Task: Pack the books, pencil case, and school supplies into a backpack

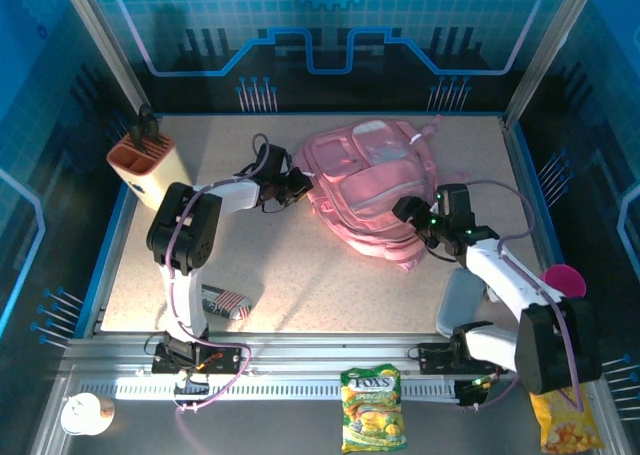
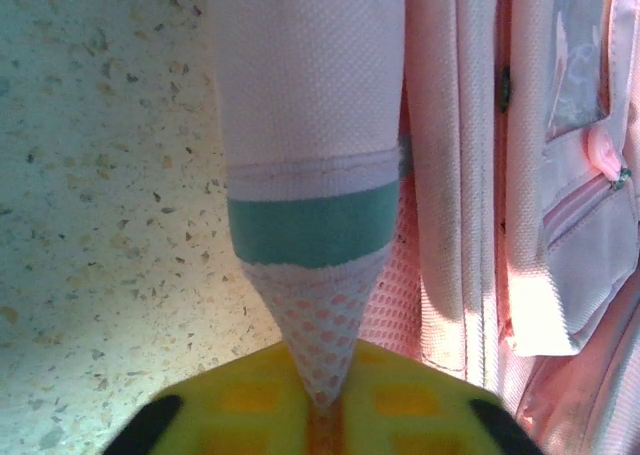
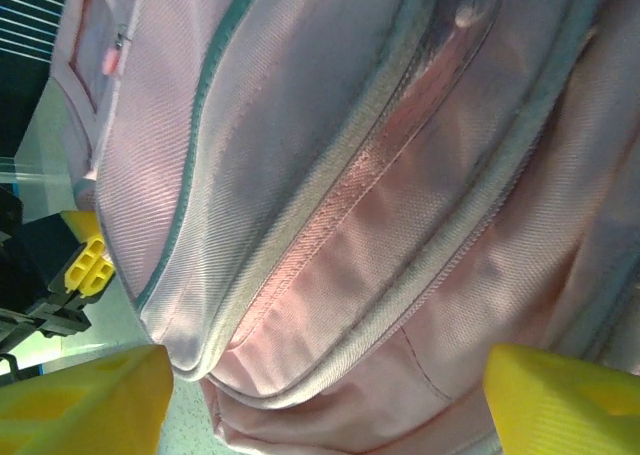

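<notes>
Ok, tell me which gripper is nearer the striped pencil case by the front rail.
Left. The left gripper is at the left edge of the backpack, beyond the pencil case; the right gripper is at the backpack's right side, farther off.

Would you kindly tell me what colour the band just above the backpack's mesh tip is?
Teal green band, clearest in the left wrist view.

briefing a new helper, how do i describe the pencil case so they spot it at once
On the speckled table, look to the near edge beside the left arm's base. The pencil case lies flat there: a small pouch with red-and-white stripes, far smaller than the pink backpack and unlike the upright beige holder with the orange top.
</notes>
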